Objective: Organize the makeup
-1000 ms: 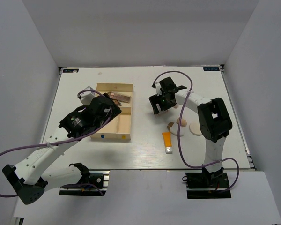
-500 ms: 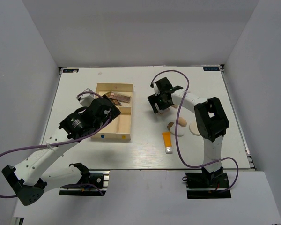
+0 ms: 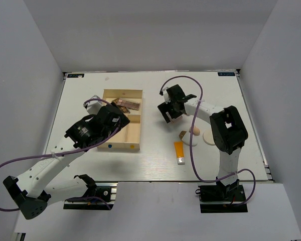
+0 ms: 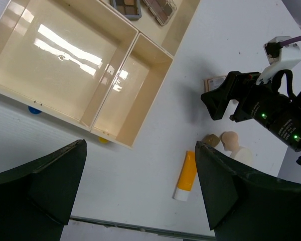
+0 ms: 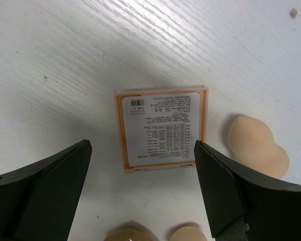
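Observation:
My right gripper [image 3: 171, 111] is open and hovers low over the square compact [image 5: 160, 129], which lies label-up on the table between its fingers; the compact also shows in the left wrist view [image 4: 214, 82]. Tan egg-shaped sponges [image 3: 194, 130] lie just right of and near it, one in the right wrist view [image 5: 258, 148]. The orange tube [image 3: 179, 150] lies nearer the front, with a round cream puff [image 3: 210, 137] to its right. Two brown eyeshadow palettes [image 3: 126, 104] lie in the wooden box's back compartment. My left gripper [image 3: 113, 118] is open and empty above the box.
The pale wooden divided box [image 3: 123, 146] stands left of centre; its two front compartments [image 4: 65, 65] hold nothing. A white oval piece [image 4: 243, 154] lies beside the sponges. My right arm's purple cable loops over the white piece and sponges.
My right gripper has shifted a little left and settled over the compact. My left arm has barely moved.

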### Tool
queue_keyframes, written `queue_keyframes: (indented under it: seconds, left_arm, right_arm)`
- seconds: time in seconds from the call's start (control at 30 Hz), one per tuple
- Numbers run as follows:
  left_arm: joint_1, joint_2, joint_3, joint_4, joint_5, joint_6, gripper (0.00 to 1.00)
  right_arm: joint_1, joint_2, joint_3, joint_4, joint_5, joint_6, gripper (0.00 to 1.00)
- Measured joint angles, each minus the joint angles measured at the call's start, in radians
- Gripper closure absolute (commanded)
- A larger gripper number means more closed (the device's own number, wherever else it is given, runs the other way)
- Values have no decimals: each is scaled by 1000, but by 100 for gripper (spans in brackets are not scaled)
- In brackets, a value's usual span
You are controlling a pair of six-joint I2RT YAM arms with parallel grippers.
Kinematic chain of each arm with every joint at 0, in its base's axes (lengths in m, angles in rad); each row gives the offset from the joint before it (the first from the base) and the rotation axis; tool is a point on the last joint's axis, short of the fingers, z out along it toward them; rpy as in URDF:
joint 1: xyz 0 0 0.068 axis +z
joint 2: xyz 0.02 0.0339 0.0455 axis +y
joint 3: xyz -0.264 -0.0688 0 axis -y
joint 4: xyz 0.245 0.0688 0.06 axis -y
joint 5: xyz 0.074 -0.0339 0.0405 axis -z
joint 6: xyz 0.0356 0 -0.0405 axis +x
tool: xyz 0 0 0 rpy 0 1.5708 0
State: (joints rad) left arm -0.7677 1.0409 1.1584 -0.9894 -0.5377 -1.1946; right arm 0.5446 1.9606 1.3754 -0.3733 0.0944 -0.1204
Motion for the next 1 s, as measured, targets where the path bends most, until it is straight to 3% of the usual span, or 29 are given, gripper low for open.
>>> queue_keyframes:
  seconds: [1.0]
  left_arm:
    - [0,-5,-7,2,3,-5,2]
  right_arm:
    - [-22,42,5,41,23,-67,11]
